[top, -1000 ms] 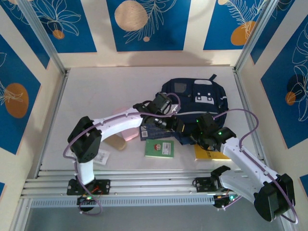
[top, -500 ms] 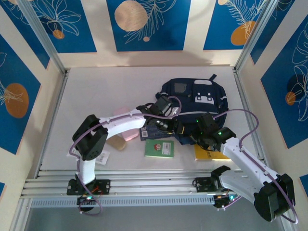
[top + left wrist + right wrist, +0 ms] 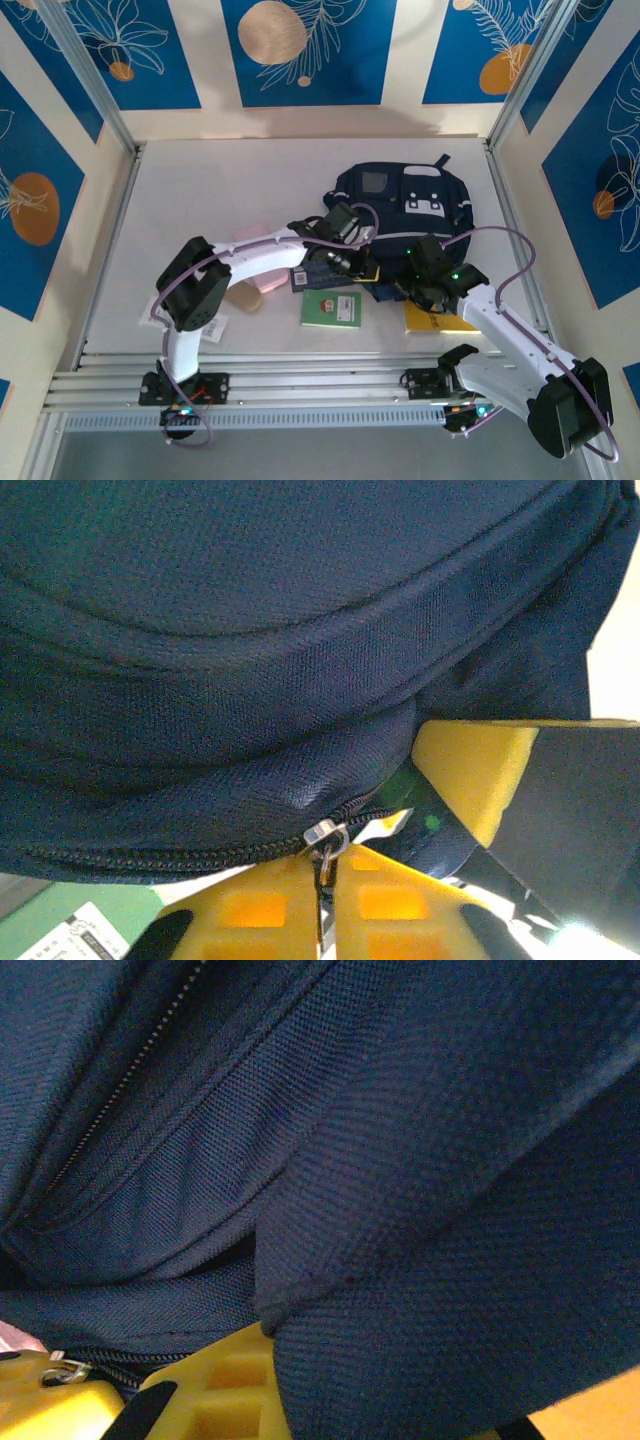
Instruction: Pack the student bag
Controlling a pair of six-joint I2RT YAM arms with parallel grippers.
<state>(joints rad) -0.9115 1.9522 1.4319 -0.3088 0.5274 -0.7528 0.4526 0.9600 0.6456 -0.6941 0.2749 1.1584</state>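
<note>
In the top view, a green booklet [image 3: 331,309] lies at lower centre of the frame. Just above it, the left gripper [image 3: 357,264] meets the lower edge of the student bag [image 3: 408,205], which lies flat, right of centre. The left gripper's yellow fingers [image 3: 250,910] are pressed together, pinching the zipper pull [image 3: 323,836]. Further right, the right gripper [image 3: 404,285] is closed on a fold of bag fabric.
</note>
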